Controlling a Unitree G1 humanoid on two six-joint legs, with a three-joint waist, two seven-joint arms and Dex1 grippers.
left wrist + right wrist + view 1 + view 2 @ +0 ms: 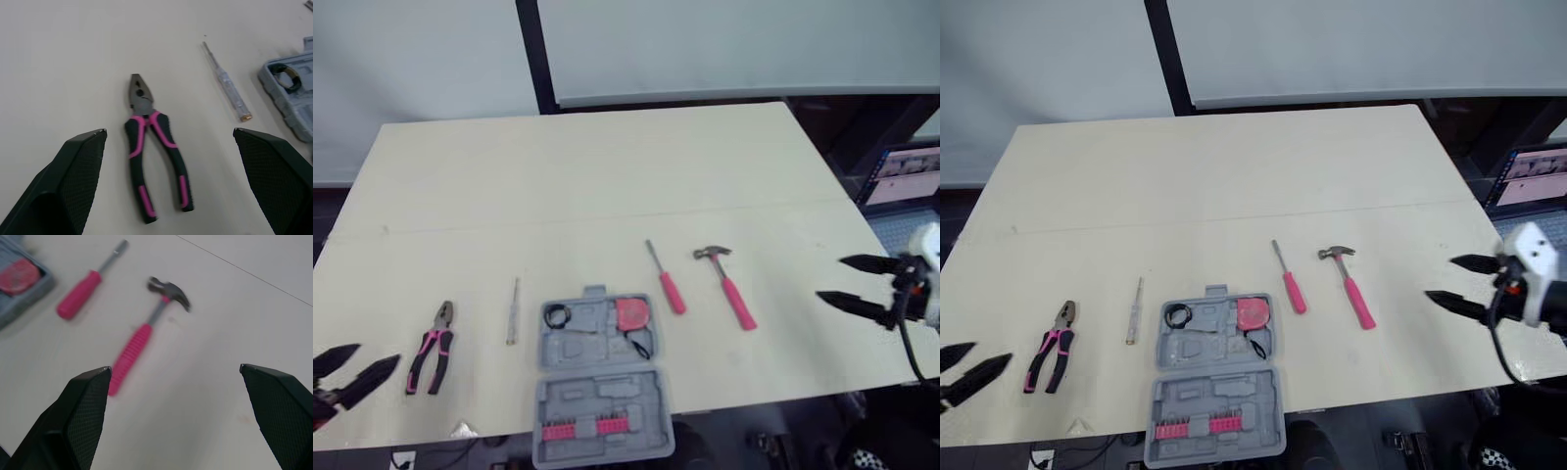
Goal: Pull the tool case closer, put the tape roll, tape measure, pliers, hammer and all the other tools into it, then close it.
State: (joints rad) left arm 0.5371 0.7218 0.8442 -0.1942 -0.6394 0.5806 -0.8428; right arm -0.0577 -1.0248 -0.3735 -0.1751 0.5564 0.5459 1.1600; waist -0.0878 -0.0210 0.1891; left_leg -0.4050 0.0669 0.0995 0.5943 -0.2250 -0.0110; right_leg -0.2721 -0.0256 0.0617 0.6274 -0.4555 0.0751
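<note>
Beside the pliers (431, 359), the left gripper (378, 352) gapes empty; right gripper (830, 278) likewise near the hammer (729, 284).

Grey tool case (603, 392) lies open, flat at the tabletop's (607, 176) near edge. Black tape roll (556, 315) and red tape measure (632, 313) seated in far half. From the case: pink-handled pliers (433, 358) at 9 o'clock, slim tester (513, 310) at 10, pink screwdriver (666, 279) at 1, pink hammer (728, 284) at 2.
</note>
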